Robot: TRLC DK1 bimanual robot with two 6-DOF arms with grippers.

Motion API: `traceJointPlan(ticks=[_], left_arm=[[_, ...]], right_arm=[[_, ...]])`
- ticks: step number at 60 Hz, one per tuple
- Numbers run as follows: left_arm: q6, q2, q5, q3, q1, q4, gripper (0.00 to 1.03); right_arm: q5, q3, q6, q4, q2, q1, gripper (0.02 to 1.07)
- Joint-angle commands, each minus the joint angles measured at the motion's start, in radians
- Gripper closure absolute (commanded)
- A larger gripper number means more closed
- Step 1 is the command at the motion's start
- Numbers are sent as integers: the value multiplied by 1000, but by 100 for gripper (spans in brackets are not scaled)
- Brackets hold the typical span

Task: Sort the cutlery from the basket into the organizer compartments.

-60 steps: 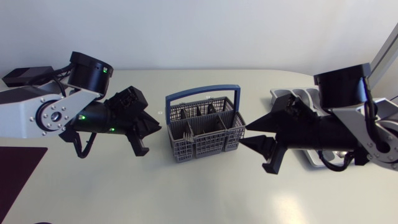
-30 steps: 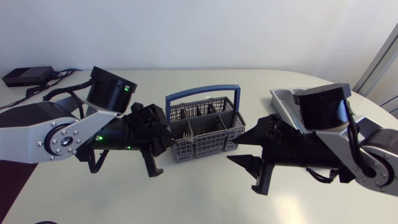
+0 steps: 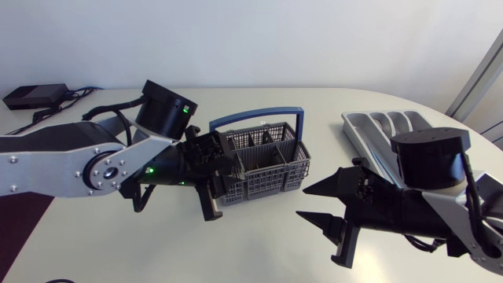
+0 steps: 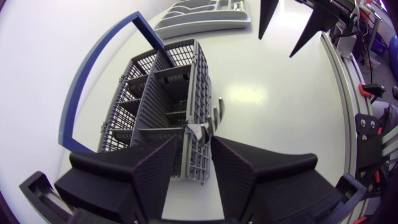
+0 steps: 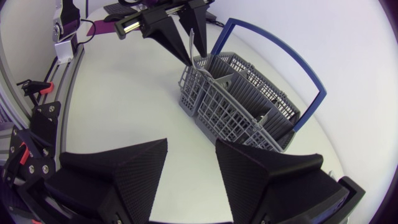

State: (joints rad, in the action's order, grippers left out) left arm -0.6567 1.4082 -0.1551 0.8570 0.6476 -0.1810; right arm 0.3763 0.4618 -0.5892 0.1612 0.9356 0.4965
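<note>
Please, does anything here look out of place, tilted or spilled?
Only a small thing: one cutlery piece seems to lean out over the basket's end wall, just ahead of the left tool. Nothing is spilled; the basket stands upright and the organizer lies flat.

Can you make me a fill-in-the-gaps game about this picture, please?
The grey plastic cutlery basket has a ___ handle.
The black pincer at the basket is the ___ one.
The right pincer is open and holds ___.
Missing words: blue, left, nothing.
</note>
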Motion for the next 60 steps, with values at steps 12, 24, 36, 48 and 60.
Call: traceJointPlan(ticks=[12,24,36,48,60], left_arm=[[-27,11,-6,45,7,-5,61],[-29,6,-32,63,12,-28,61],[-29,-8,-70,89,15,-64,70],[-27,-3,-106,99,7,-104,79],[-27,-3,-127,116,-2,-144,88]], right_arm=[[-5,-35,-38,21,-20,-15,49],[-5,-49,-40,21,-20,-16,49],[-4,-38,-35,18,-20,-15,48],[-8,-22,-23,12,-6,-4,46],[-11,-25,-23,11,-3,-1,46]])
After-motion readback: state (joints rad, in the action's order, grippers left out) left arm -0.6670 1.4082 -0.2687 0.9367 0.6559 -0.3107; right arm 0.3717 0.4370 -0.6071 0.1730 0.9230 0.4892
